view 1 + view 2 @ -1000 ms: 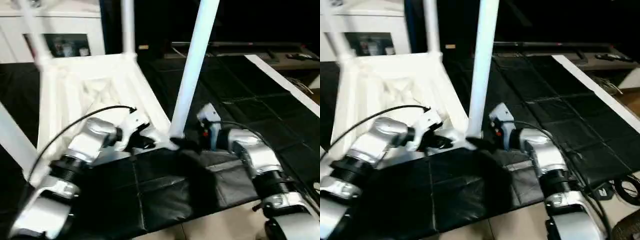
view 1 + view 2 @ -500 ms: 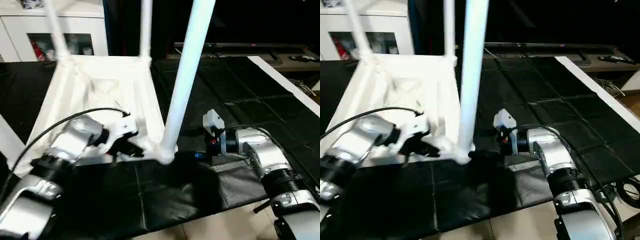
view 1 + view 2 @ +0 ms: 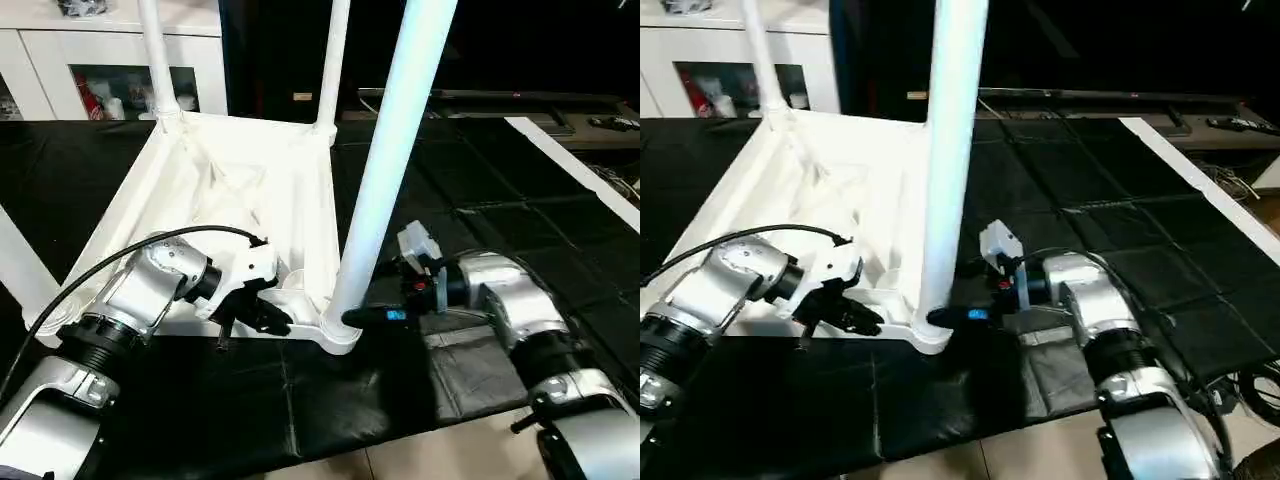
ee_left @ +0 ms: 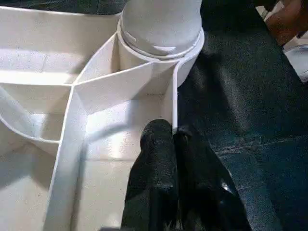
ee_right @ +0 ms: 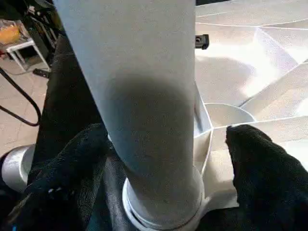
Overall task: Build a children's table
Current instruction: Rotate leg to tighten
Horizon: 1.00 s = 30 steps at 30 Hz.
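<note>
The upturned white plastic children's table (image 3: pixel 240 190) lies on a raised table covered in black sheeting; the left gripper (image 4: pixel 173 144) pinches its thin near rim wall; the right gripper (image 5: pixel 163 159) stands wide around the nearest white tapered leg (image 3: pixel 385 170), gripping nothing; unseated, that leg could topple.

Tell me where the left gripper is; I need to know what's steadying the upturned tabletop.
In the left eye view the left gripper is on the tabletop's near edge, just left of the nearest leg in its corner socket.
</note>
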Tool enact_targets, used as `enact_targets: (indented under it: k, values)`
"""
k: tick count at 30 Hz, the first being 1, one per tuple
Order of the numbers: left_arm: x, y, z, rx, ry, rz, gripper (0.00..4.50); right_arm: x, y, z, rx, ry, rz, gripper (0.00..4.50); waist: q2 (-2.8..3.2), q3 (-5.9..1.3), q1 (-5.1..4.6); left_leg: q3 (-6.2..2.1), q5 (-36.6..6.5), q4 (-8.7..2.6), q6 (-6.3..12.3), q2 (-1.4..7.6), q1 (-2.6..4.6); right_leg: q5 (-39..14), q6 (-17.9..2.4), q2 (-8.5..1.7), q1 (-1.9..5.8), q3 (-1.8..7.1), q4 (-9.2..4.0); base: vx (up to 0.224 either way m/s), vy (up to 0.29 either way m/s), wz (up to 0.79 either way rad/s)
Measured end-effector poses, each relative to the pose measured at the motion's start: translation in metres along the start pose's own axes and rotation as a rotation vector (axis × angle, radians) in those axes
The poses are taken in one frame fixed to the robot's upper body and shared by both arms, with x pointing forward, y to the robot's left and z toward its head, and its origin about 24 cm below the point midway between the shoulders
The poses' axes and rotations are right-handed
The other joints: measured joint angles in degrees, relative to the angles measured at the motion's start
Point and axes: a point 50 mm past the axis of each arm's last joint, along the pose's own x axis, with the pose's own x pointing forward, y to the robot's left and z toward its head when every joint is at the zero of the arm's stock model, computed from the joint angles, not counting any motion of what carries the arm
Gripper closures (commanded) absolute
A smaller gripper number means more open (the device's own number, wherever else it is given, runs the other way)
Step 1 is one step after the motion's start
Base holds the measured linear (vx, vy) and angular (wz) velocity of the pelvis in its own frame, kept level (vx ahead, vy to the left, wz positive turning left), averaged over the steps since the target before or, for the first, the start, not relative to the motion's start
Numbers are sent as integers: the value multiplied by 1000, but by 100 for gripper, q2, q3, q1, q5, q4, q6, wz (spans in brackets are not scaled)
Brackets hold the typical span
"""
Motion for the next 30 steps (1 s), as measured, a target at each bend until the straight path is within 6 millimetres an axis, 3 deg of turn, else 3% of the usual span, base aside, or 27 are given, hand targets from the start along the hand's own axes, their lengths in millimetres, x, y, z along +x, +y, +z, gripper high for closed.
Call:
enact_targets:
  k: [15, 21, 24, 30]
  values:
    - [5, 1, 2, 7, -12, 22, 450, 2, -1, -7, 74, 1, 27, 196, 1, 1, 13, 0, 1, 10, -1, 2, 0, 1, -1, 0, 3, 0, 9, 0, 0, 0]
    - [22, 11, 6, -104, -74, 168, 450, 3, -8, -12, 100, -25, -201, 235, 4, -1, -30, -8, 2, 17, -1, 0, 14, -11, 21, -4, 40, 9, 11, 0, 0, 0]
    - [33, 17, 9, -193, -109, 267, 450, 6, -17, -12, 149, -41, -383, 241, 23, -11, -125, -12, 2, 17, -1, -3, 55, -12, 22, -4, 56, 10, 3, 0, 0, 0]
    - [63, 34, 27, -362, -186, 473, 450, 17, -43, -1, 254, -38, -800, 246, 26, -12, -347, -32, 3, 24, -3, -7, 50, -14, 26, -4, 46, -10, -20, 0, 0, 0]
